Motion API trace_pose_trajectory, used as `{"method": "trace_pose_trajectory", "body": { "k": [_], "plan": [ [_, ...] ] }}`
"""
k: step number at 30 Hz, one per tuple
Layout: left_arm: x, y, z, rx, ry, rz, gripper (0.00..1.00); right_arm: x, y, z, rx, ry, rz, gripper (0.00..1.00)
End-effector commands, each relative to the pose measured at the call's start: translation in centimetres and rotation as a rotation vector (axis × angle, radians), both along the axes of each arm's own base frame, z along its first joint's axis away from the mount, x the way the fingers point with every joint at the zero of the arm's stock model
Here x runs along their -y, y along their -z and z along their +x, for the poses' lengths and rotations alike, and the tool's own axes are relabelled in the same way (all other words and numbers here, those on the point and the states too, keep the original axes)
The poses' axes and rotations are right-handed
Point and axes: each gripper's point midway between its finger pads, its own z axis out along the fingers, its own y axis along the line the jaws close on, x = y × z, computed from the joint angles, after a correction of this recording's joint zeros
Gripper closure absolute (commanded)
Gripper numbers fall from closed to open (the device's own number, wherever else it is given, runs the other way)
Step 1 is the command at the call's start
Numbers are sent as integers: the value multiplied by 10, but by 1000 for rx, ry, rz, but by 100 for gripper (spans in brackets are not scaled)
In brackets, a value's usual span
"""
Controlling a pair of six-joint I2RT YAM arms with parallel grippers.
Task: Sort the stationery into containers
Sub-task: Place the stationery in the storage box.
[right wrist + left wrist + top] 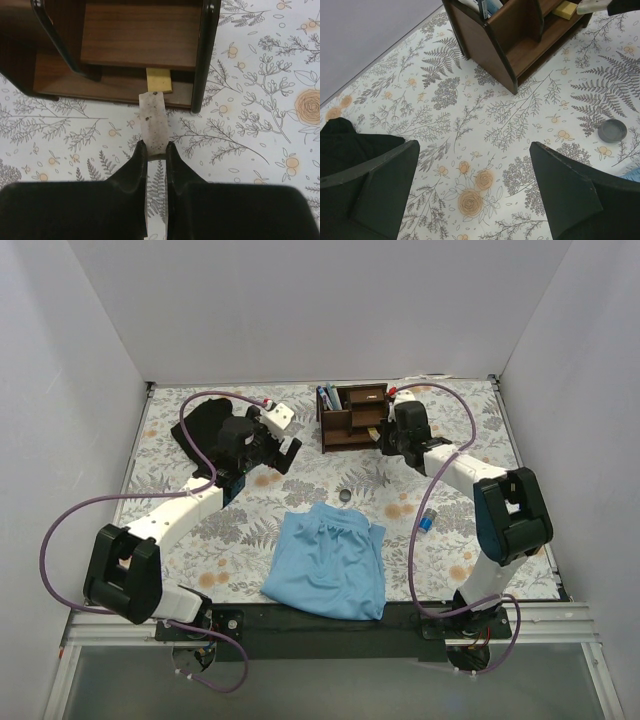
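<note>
While the top view hides it, right tool (156,146) pinches a pale eraser (152,117); left tool (474,150) gapes.

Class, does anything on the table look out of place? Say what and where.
A rumpled light blue cloth lies front centre and a black cloth far left, neither stationery. A dark ring and a blue-capped cylinder lie loose outside the organizer.
</note>
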Motion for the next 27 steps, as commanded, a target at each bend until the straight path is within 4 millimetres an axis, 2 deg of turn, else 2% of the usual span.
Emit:
{"method": "trace_pose_trajectory", "body": {
  "k": [1,4,9,16,22,27],
  "plan": [
    [-6,3,4,-7,-26,-4,6,-12,-29,29,87,46,74,99],
    [-7,7,4,-12,-20,0,6,-16,-23,32,71,38,82,99],
    [-8,7,6,-2,-4,9,6,-25,-30,34,90,31,80,99],
    [-8,11,6,-1,0,16,6,-40,-25,37,85,28,79,99],
    [-10,13,3,-8,-6,14,7,-39,-12,46,63,80,51,99],
    [-12,15,3,-8,-9,19,6,-44,-14,54,65,86,61,99]
  ]
}}
